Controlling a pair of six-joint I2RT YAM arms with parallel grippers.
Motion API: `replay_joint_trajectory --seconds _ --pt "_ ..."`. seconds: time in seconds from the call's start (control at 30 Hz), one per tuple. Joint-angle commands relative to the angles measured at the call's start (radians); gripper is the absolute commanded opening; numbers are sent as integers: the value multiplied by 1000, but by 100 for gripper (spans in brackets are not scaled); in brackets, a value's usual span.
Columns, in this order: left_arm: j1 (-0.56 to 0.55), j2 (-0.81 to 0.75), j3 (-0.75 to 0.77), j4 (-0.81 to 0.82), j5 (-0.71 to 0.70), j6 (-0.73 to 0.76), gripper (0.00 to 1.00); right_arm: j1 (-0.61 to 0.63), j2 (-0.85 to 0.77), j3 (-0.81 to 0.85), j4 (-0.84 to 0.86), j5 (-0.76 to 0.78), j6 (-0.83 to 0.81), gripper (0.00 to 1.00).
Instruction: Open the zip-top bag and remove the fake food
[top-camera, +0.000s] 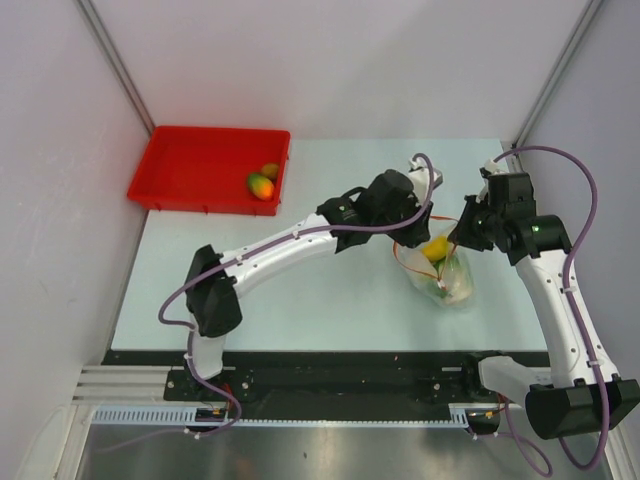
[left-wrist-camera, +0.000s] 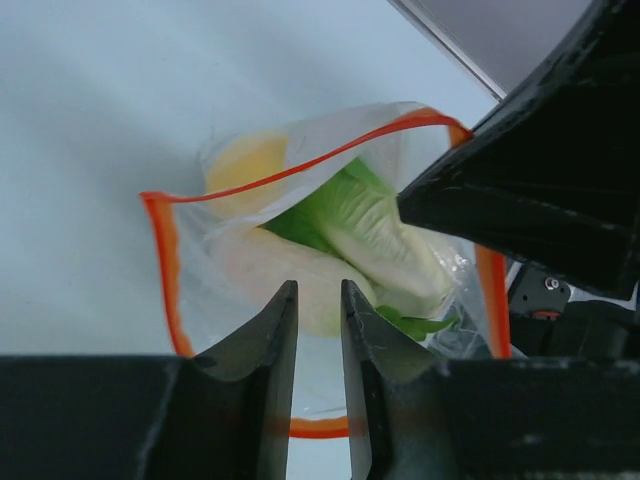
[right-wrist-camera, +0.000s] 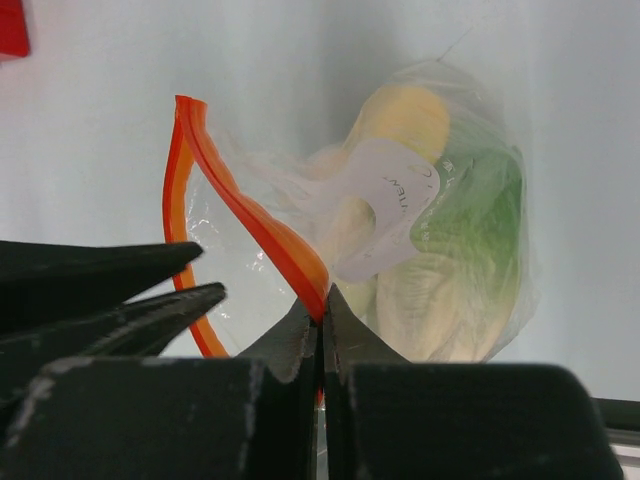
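Observation:
The zip-top bag (top-camera: 447, 278) lies right of centre on the table, its red-orange zip mouth (left-wrist-camera: 165, 260) pulled open. My right gripper (right-wrist-camera: 322, 300) is shut on the zip strip (right-wrist-camera: 250, 225) at the mouth's edge. My left gripper (left-wrist-camera: 320, 290) reaches into the mouth, its jaws a narrow gap apart with nothing between them, tips just above the white radish (left-wrist-camera: 290, 270). Green lettuce (left-wrist-camera: 370, 225) and a yellow piece (left-wrist-camera: 245, 165) lie deeper in the bag. In the top view both grippers meet over the yellow piece (top-camera: 434, 249).
A red tray (top-camera: 190, 165) stands at the table's far left corner, holding an orange-red mango (top-camera: 260, 186) and a small brown piece (top-camera: 270, 171). My right gripper's body (left-wrist-camera: 520, 170) crowds the bag's right side. Walls close in on both sides.

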Motion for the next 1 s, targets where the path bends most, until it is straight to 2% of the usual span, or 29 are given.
replay_joint_trajectory --seconds 0.0,0.1,0.17,0.3,0.57,0.67,0.7,0.77,0.87,0.97 --pt "-39 48 121 -72 39 -7 26 12 -19 36 9 8 -12 0" --pt "-47 122 179 -155 75 -84 22 13 -22 36 9 8 -4 0" --pt "-47 173 218 -197 89 -120 23 12 -22 36 9 7 -1 0" --pt "-47 228 250 -269 89 -145 43 18 -22 36 3 14 0 0" --pt "-48 282 221 -277 51 -127 65 47 -7 35 -53 59 57 0" --pt "-50 285 212 -295 -4 -119 80 70 4 33 -65 59 86 0" --pt "-50 286 209 -298 -12 -118 89 76 11 33 -66 53 94 0" --pt "-53 299 205 -309 -24 -118 94 96 16 33 -71 43 118 0" --pt "-53 303 178 -314 -64 -116 95 133 24 35 -74 68 141 0" --pt "-53 286 101 -239 -90 -102 95 154 34 29 -77 80 158 0"
